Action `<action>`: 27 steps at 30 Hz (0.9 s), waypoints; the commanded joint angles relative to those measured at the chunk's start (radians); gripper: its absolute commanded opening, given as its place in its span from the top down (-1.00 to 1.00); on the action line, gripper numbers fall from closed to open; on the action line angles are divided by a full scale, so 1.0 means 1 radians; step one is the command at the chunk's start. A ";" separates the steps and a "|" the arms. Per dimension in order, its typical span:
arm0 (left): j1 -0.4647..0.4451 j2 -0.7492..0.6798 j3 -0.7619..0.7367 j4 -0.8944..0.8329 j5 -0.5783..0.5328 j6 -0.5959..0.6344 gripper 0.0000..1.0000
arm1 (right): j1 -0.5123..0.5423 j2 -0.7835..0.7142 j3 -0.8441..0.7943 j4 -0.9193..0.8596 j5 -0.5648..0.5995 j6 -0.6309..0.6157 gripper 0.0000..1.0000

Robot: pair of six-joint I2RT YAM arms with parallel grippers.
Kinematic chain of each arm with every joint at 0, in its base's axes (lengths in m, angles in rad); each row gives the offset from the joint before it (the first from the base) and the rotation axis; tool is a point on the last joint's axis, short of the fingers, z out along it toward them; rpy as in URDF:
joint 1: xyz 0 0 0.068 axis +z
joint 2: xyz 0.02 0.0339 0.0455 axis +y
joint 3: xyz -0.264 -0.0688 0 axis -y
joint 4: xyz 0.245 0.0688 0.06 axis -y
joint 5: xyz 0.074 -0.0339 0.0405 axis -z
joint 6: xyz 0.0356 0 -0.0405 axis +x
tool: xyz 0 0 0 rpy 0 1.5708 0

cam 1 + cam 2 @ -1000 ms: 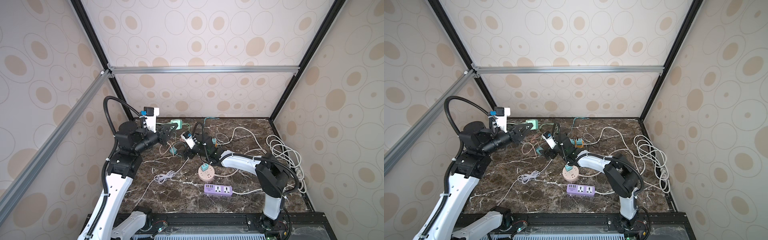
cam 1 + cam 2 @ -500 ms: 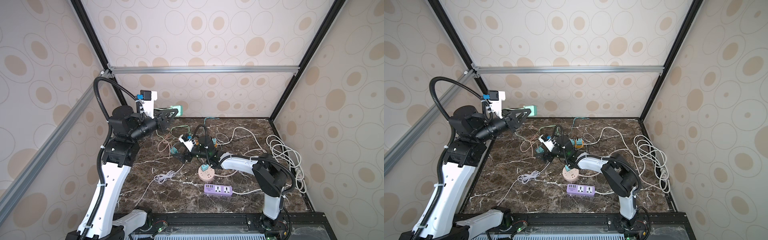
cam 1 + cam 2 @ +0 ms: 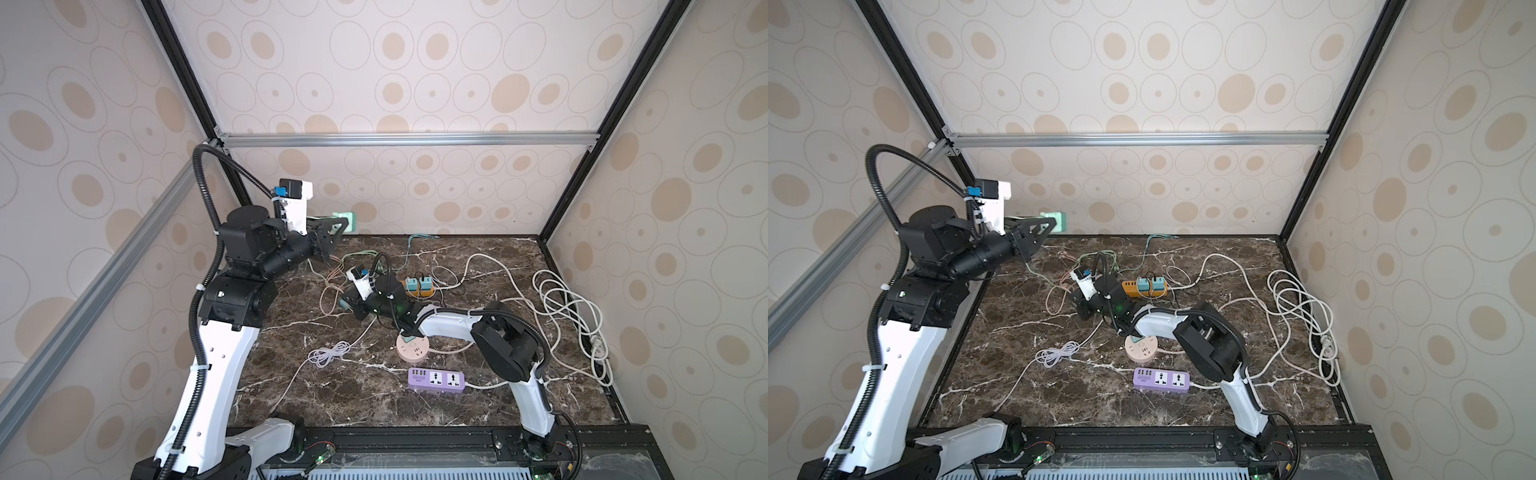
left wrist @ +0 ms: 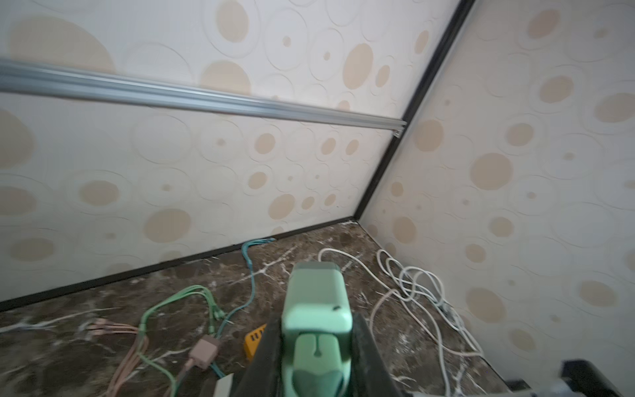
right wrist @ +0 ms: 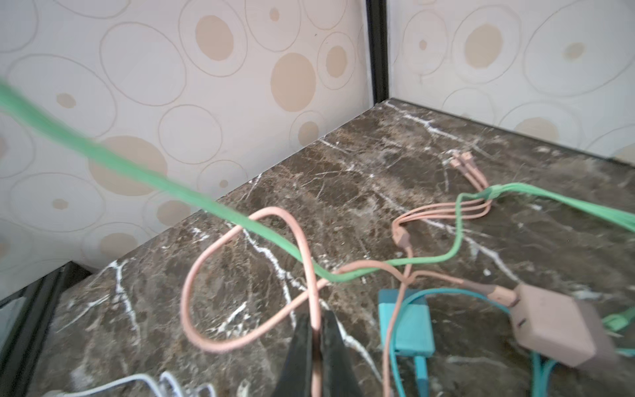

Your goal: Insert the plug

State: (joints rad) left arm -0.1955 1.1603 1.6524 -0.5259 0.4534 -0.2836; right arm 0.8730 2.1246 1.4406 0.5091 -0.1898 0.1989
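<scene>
On the left arm the jaws are clamped on the mint-green plug, holding it high in the air by the back wall, well above the surface. Its green cable runs taut down from it and crosses the loop of the pink cable. The right arm is low over the tangle, its jaws pinched tight on that pink cable.

This looks like freeing the plug's lead before plugging in. To do it well, I would keep the pink cable pinned flat and raise the plug slowly, watching where green crosses pink. If the pink loop starts to rise with it, stop and ease off. Only then carry the plug to a free socket, such as on the purple power strip, and square it up before pressing.

A second ago the left arm sat lower, with the plug already well above the surface at the back; now it is raised against the wallpaper. The right jaws stood wide then and have since snapped closed.
</scene>
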 commanded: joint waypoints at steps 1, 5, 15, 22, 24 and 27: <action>0.011 -0.045 0.197 -0.112 -0.292 0.148 1.00 | -0.072 -0.005 0.102 -0.121 0.115 0.069 1.00; 0.011 -0.098 0.345 -0.112 -0.479 0.170 1.00 | -0.145 0.085 0.252 -0.292 0.190 0.174 1.00; 0.008 -0.174 0.359 -0.040 -0.614 0.195 1.00 | -0.166 0.265 0.565 -0.532 0.182 0.137 1.00; 0.007 -0.098 0.242 -0.040 -0.476 0.153 1.00 | -0.148 0.207 0.480 -0.506 0.087 -0.041 0.25; 0.007 -0.078 0.234 -0.038 -0.432 0.136 1.00 | -0.140 0.159 0.406 -0.452 0.064 -0.126 -0.10; 0.007 -0.058 0.234 -0.031 -0.393 0.129 1.00 | -0.120 0.091 0.282 -0.366 0.030 -0.252 -0.31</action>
State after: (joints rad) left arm -0.1905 1.1255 1.8645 -0.5682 -0.0158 -0.1345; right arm 0.7303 2.3047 1.7927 0.0540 -0.1154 0.1055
